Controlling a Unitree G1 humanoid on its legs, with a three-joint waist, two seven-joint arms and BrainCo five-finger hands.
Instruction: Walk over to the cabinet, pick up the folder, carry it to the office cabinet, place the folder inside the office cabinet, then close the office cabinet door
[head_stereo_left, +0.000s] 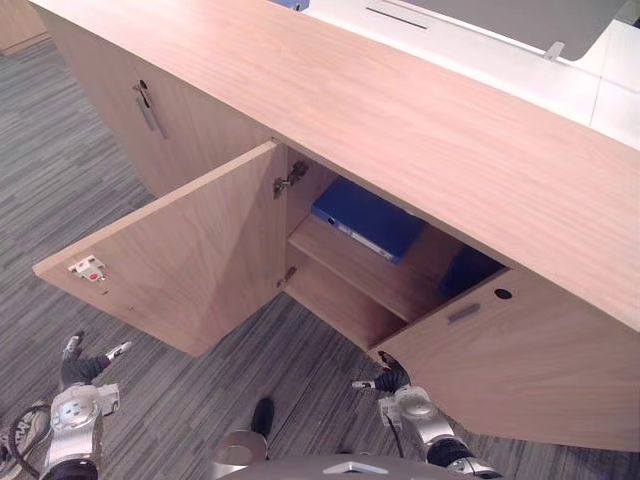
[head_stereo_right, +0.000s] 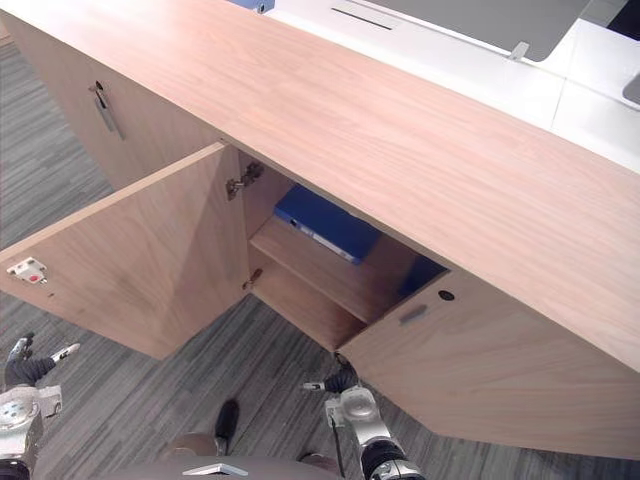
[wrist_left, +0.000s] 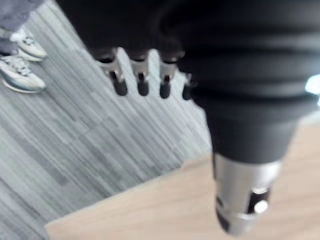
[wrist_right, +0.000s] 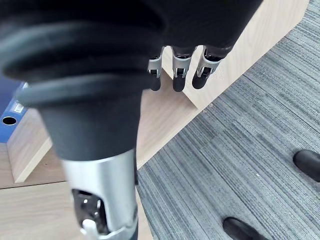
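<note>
Blue folder (head_stereo_left: 366, 220) lies on the shelf (head_stereo_left: 372, 268) inside the office cabinet (head_stereo_left: 420, 130), only the left door open. Left hand (head_stereo_left: 82, 372) and right hand (head_stereo_left: 392, 380) hang low, fingers apparently relaxed, holding nothing.

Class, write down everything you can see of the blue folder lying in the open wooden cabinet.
The blue folder is thick, with smooth, plastic-looking covers and a pale label strip along the edge facing outward. It lies flat, askew, on the wooden middle shelf of the open cabinet, its rear hidden under the cabinet top. Only the shelf touches it; the left hand and right hand hang low in front, apart from it.
</note>
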